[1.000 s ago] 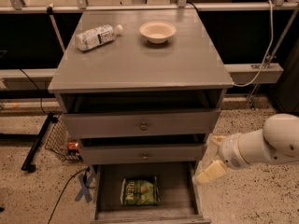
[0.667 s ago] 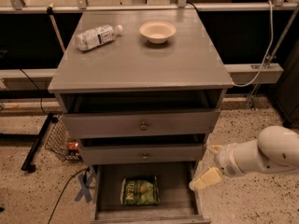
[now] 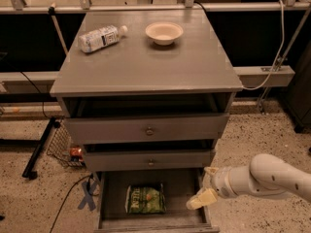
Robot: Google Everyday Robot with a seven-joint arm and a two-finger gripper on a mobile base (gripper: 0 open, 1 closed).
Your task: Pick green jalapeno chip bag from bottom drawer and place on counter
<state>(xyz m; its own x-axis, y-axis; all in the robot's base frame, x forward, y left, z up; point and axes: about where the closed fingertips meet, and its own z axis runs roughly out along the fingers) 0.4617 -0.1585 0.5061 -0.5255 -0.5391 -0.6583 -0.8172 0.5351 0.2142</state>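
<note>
My hand (image 3: 200,187) hangs open (nothing in it) at the right edge of the bottom drawer (image 3: 177,186); bag (image 3: 145,199) lies flat inside, near it.

**A:** What can't you make out?

**B:** The lettering on the green jalapeno chip bag (image 3: 145,199) and the label on the water bottle (image 3: 101,37) are both too small to read.

**A:** And the bottom drawer (image 3: 177,191)?

**B:** Its near front is cut off by the lower edge. The gripper (image 3: 206,185), jaws apart, covers part of its right wall. The arm (image 3: 272,178) runs out at the right edge. Inside the top drawer (image 3: 146,128) and middle drawer (image 3: 148,160) there is only shadow.
</note>
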